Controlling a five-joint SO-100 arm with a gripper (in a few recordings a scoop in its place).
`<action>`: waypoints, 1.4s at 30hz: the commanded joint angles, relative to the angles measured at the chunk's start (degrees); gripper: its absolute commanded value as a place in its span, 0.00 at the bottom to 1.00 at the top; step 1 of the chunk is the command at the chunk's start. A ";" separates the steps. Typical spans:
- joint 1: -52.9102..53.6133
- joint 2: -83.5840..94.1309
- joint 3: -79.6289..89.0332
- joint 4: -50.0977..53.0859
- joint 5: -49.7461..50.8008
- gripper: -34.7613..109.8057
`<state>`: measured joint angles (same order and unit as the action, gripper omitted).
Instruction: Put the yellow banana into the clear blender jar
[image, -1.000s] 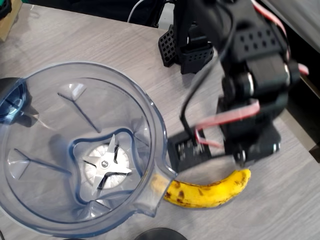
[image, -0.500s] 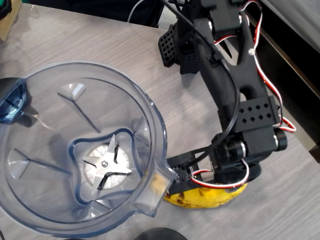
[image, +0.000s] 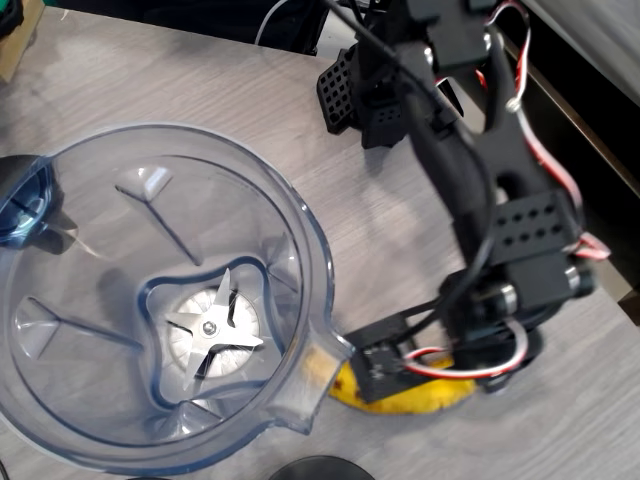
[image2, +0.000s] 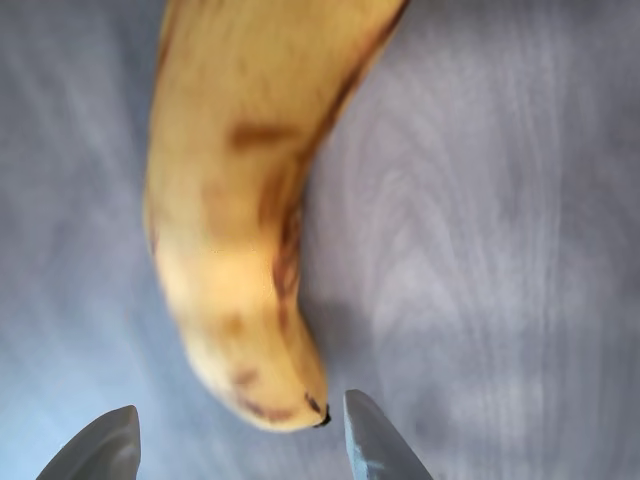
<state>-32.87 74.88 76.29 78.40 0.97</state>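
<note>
Overhead, the arm hides most of the yellow banana (image: 425, 400), which lies on the table (image: 150, 80) beside the spout of the clear blender jar (image: 60, 300). Wrist view: gripper (image2: 240, 440) half open at the banana's tip; closing so near the end risks slippage.

In the overhead view the curved spotted yellow banana (image: 420, 400) lies on the grey wood-grain table (image: 200, 90) just right of the large clear plastic blender jar (image: 60, 380), under the black two-finger gripper (image2: 240, 445).
</note>
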 joint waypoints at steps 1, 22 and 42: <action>-0.35 5.19 -1.49 0.00 0.00 0.41; -0.44 -11.25 -4.31 -6.77 -0.26 0.42; -1.49 -9.40 -5.27 -5.45 0.09 0.28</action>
<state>-34.01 63.11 74.00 71.72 0.79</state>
